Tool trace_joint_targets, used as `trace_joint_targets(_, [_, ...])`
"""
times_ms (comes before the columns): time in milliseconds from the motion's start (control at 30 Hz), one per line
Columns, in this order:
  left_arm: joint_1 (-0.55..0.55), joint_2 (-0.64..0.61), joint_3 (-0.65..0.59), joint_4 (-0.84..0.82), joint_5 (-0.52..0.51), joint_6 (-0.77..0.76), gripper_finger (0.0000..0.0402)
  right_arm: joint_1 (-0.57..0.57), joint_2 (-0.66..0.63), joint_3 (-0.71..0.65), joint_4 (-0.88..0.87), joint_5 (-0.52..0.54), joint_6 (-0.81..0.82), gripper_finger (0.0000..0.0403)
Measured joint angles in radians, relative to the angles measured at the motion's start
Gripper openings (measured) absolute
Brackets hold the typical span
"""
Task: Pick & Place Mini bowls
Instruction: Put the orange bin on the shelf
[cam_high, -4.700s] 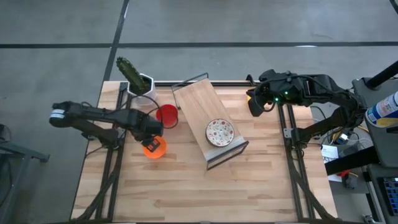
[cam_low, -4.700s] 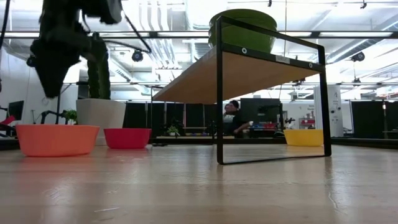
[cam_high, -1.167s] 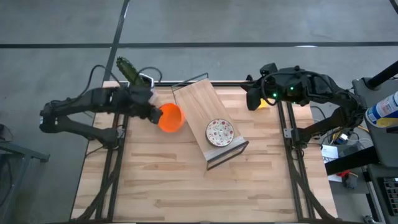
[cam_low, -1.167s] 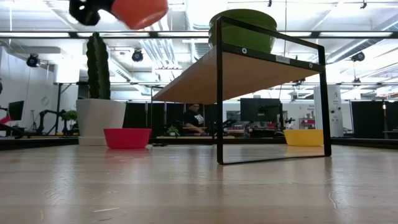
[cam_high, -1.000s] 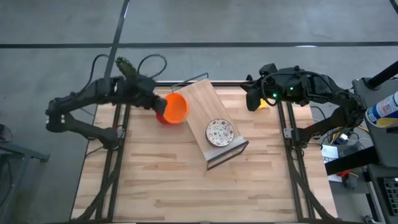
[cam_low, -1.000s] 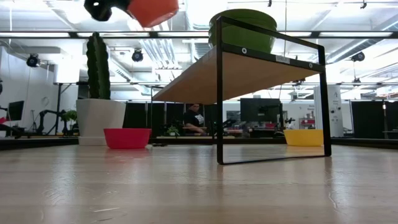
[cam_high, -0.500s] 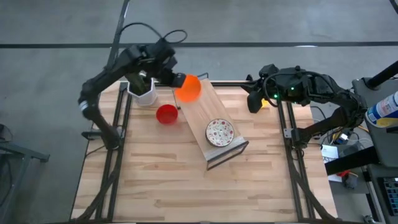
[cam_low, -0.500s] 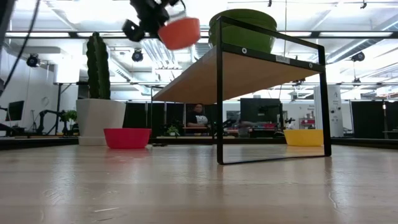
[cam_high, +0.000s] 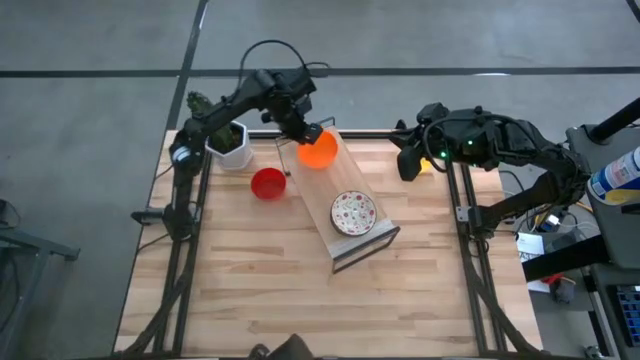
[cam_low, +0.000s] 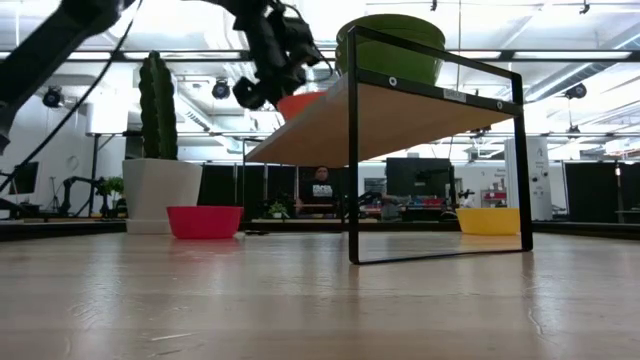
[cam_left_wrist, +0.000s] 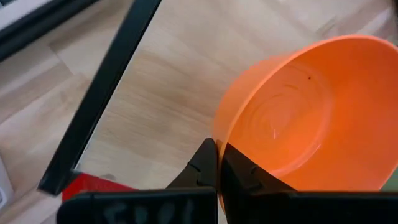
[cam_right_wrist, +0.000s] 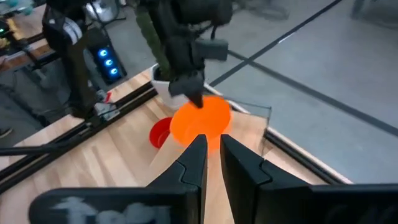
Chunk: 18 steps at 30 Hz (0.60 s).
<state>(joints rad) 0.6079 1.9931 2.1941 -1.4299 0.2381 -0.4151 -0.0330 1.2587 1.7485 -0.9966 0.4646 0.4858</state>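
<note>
My left gripper (cam_high: 304, 132) is shut on the orange mini bowl (cam_high: 319, 151) over the far end of the wooden shelf (cam_high: 322, 188). The bowl also shows in the low view (cam_low: 298, 103); whether it touches the shelf I cannot tell. A white red-speckled bowl (cam_high: 353, 212) sits on the shelf and looks green from the side (cam_low: 392, 45). The red bowl (cam_high: 267, 184) stands on the table left of the shelf. My right gripper (cam_high: 408, 168) is shut and empty at the far right, beside the yellow bowl (cam_low: 488, 220), which it mostly hides from above. My left gripper pinches the orange bowl's rim (cam_left_wrist: 219, 138) on the side nearest the wrist, one finger inside the bowl and one outside. The fingers slant down from the table's far left. The bowl is tilted, its opening (cam_left_wrist: 298, 118) turned up and toward the gripper.
The cactus in its white pot (cam_high: 228, 145) stands at the far left corner, close behind my left arm. The shelf's black frame (cam_low: 352, 150) rises from the table middle. Bare tabletop lies along the near edge (cam_high: 320, 310).
My left gripper has swung with the orange bowl from above the red bowl toward the table's far and right, past the cactus, and come down over the shelf's far end. The arm has turned about. The bowl has stayed in the hold.
</note>
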Motion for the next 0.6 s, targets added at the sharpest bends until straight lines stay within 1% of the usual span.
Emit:
trace_joint_targets(100, [0.001,0.032,-0.003,-0.023,-0.001,0.02,0.0,0.0,0.0,0.0,0.001,0.034,0.0,0.0043])
trace_joint_targets(233, [0.002,0.052,-0.007,-0.027,-0.008,0.021,0.0,-0.001,0.0,0.0,0.005,0.051,-0.001,0.0043])
trace_joint_targets(500, [0.002,0.06,-0.007,-0.03,-0.01,0.019,0.0001,-0.01,0.0,0.0,0.006,0.057,0.003,0.0043])
trace_joint_targets(600, [0.002,0.06,-0.007,-0.031,-0.01,0.001,0.0009,-0.02,0.0,0.0,0.006,0.06,0.002,0.0043])
